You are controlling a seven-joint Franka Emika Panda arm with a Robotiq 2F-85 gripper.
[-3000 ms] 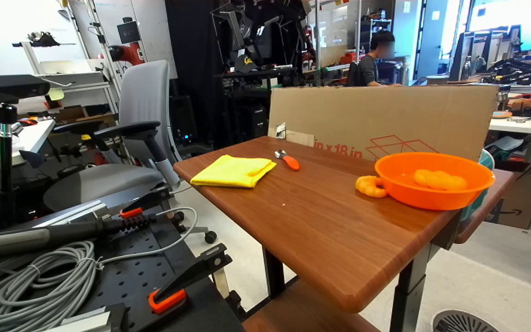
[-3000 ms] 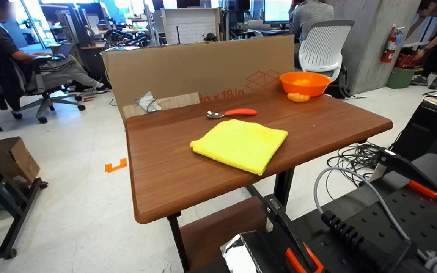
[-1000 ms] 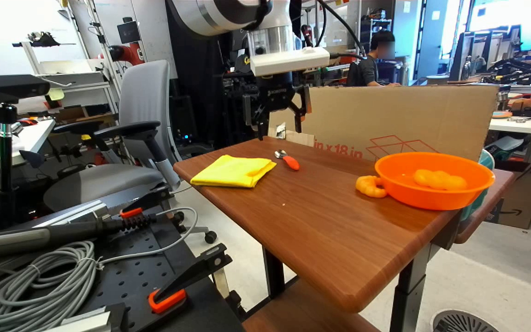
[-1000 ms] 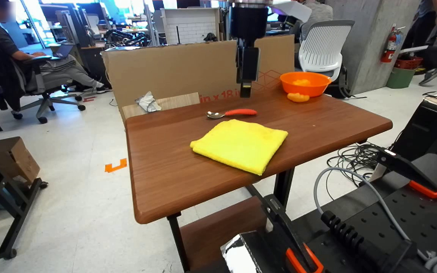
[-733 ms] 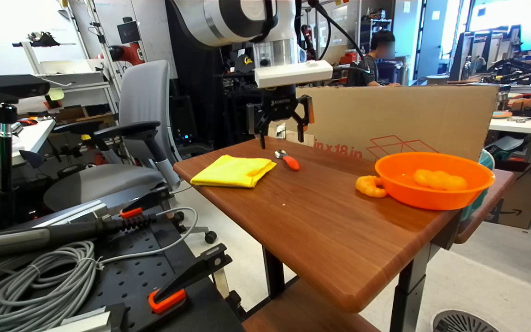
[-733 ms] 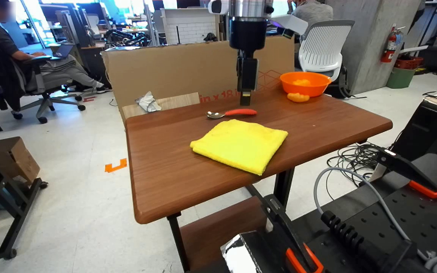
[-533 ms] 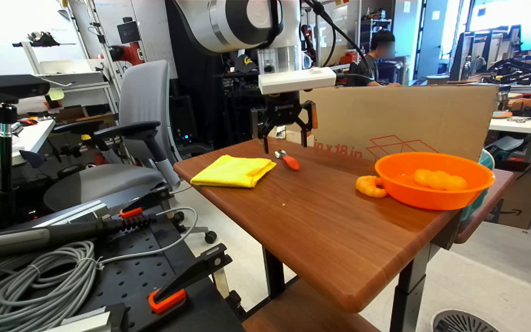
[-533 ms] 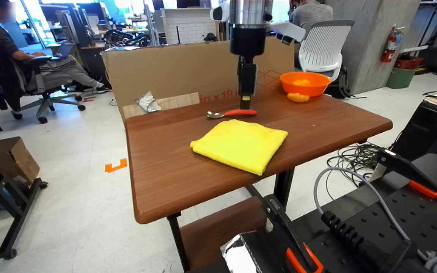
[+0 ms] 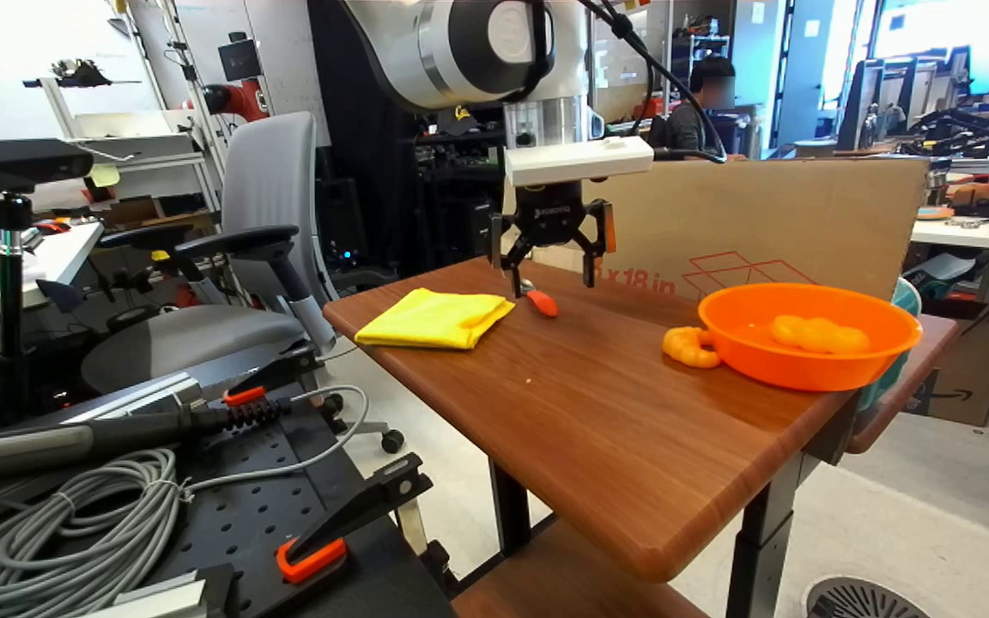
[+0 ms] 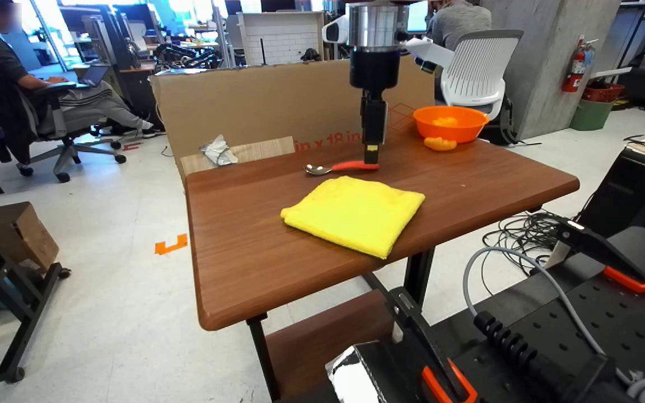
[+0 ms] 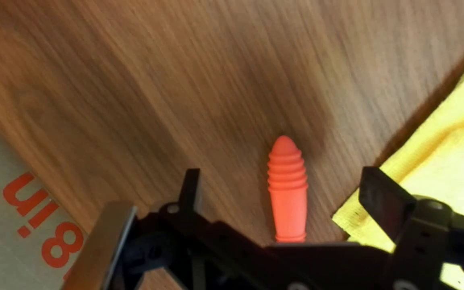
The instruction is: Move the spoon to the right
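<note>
The spoon lies on the brown table (image 9: pixel 597 403), its orange-red handle (image 9: pixel 543 304) and metal head showing in both exterior views, the handle (image 10: pixel 349 165) partly behind a finger. In the wrist view the ribbed handle (image 11: pixel 287 201) points up between the open fingers; the head is hidden behind the gripper body. My gripper (image 9: pixel 553 287) is open and empty above the spoon's handle end. One finger (image 10: pixel 372 152) overlaps the handle tip in an exterior view. In the wrist view the gripper (image 11: pixel 282 175) has its fingers wide apart on both sides of the handle, not touching it.
A folded yellow cloth (image 9: pixel 434 319) lies close beside the spoon. An orange bowl (image 9: pixel 803 373) with an orange item inside and another orange item (image 9: pixel 690 347) beside it stand at the table's far end. A cardboard sheet (image 10: pixel 277 106) stands along one edge.
The arm has come into view from above and lowered toward the spoon. In the last half second it moved slightly right and down in both exterior views. The spoon has not moved.
</note>
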